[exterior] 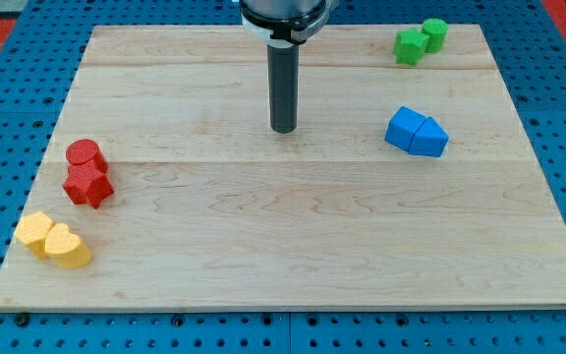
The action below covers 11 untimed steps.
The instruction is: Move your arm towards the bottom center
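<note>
My tip (283, 129) rests on the wooden board (293, 246) a little above its middle, near the view's top centre. No block touches it. Two blue blocks (416, 132), a cube and a wedge-like piece, sit together to the tip's right. Two green blocks (420, 41), a star-like piece and a cylinder, sit at the view's top right. A red cylinder (84, 153) and a red star block (89, 183) sit at the left. A yellow block (35, 231) and a yellow heart block (67, 246) sit at the bottom left.
The board lies on a blue pegboard table (8, 118) that surrounds it on all sides. The arm's dark body (285, 15) hangs over the board's top edge.
</note>
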### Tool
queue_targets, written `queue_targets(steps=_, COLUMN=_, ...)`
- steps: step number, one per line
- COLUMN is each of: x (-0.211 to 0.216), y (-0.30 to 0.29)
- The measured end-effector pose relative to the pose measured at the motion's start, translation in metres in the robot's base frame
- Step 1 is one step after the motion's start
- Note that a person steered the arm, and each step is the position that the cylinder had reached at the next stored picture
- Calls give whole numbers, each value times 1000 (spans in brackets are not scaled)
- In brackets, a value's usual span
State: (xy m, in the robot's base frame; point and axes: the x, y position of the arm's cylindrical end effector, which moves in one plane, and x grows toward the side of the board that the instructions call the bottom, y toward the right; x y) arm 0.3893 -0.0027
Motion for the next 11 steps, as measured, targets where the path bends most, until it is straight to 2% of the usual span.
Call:
queue_targets(steps=5, x=1, y=7)
queue_targets(steps=6, x=43, y=7)
queue_targets(steps=8, x=154, y=7)
queue_targets(steps=9, x=181, y=11)
queue_targets(steps=11, x=182, y=11)
